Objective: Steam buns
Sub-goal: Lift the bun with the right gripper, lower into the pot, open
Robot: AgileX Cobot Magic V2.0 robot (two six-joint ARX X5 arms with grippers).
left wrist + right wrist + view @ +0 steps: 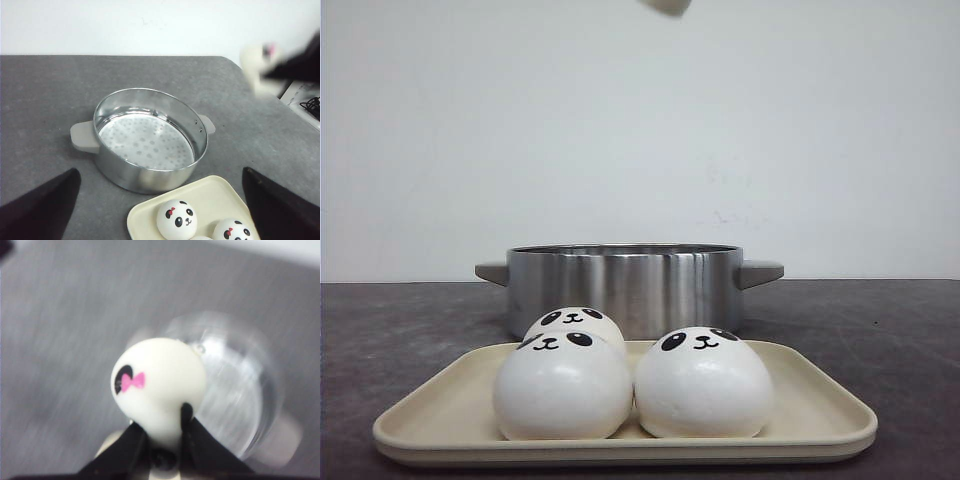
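While the right gripper (162, 432) clamps one bun (159, 382) aloft, the steamer pot (145, 142) sits empty; three buns (563, 385) wait on the tray (820, 415); left gripper (160, 210) open

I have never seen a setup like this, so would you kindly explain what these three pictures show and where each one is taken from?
This is a two-armed robot working at a grey table. One picture looks forward from the robot's front; the other two come from cameras on its wrists. On the table stands a steel steamer pot, empty inside, and in front of it a beige tray with three panda-faced buns. The right end effector is shut on a fourth bun with a pink bow, carried in the air above the pot. The left end effector is open, holds nothing and hangs above the tray.
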